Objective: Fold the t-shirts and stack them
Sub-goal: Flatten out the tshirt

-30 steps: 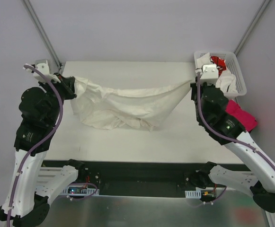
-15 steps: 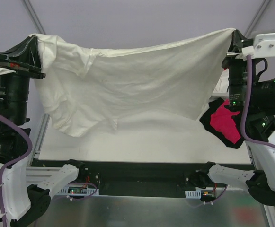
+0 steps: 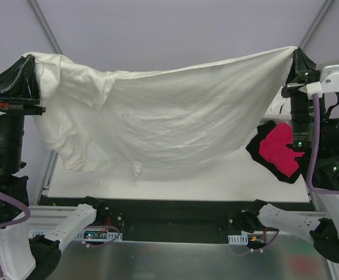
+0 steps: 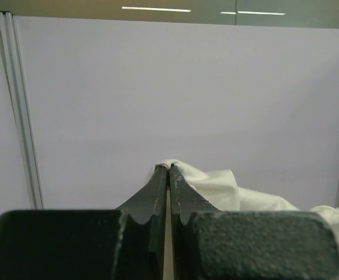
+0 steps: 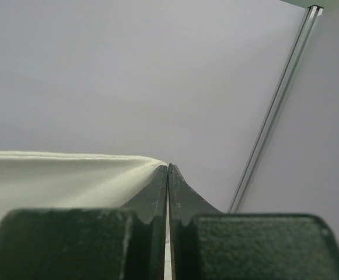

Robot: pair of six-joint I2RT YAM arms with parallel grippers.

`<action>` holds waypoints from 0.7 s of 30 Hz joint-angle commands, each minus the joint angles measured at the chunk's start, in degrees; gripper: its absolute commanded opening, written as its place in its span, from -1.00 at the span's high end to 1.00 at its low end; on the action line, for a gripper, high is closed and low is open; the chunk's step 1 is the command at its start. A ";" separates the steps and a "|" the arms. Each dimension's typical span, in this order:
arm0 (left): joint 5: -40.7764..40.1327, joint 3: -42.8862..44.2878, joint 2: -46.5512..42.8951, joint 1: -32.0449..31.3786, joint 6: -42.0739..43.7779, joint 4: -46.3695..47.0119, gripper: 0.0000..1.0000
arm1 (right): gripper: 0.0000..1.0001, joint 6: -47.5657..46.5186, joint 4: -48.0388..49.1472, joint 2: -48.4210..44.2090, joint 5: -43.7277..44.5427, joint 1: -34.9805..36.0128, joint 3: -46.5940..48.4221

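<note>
Cream-white t-shirt (image 3: 169, 122) hung in the air above the table (image 3: 216, 182), stretched like a curtain between the two arms. At the left, the left gripper (image 3: 32, 60) was closed tight on one top corner, and the left wrist view showed a small bunch of cloth pinched at its very tips. Across the middle the upper edge sagged in a shallow curve. The left half hung bunched and creased, with its hem lower than toward the right. At the right, the right gripper (image 3: 295, 53) was clamped fully on the opposite corner, the fabric running taut from its tips. Just below that arm a magenta-pink t-shirt (image 3: 277, 150) lay over what looked like a black t-shirt (image 3: 252, 150) at the table's right edge. The risk, as I judged it, lay in the thin holds: only a little cloth sat in each pinch, so a quick swing or extra pull apart could slip a corner free. Lowered unevenly, the crumpled left side could land folded under itself, and the hem might drag across the pink shirt.
</note>
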 commanded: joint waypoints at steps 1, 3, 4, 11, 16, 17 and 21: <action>0.57 0.14 -0.51 -0.10 1.31 4.28 1.00 | 0.99 -0.75 4.95 -1.57 -0.37 0.18 0.08; 0.57 0.05 -0.68 -0.10 1.14 4.28 1.00 | 0.98 -0.57 4.77 -1.75 -0.01 0.10 -0.10; 0.31 0.14 -0.77 -0.10 1.05 4.28 1.00 | 0.99 -0.57 4.77 -2.18 -0.01 0.10 -0.10; 1.80 1.36 -2.00 -0.10 0.35 4.45 1.00 | 0.98 -1.19 4.51 -3.94 -0.28 0.10 -0.10; 1.80 1.28 -2.44 -0.01 0.52 4.54 1.00 | 0.98 -1.18 4.68 -5.17 -0.19 0.10 -0.89; 1.72 1.19 -2.18 -0.01 0.61 4.63 1.00 | 0.98 -1.45 5.38 -5.17 -0.01 0.10 -1.24; 0.23 -0.03 -1.04 -0.01 1.40 5.33 1.00 | 0.98 -2.94 7.84 -4.21 0.78 0.27 -2.38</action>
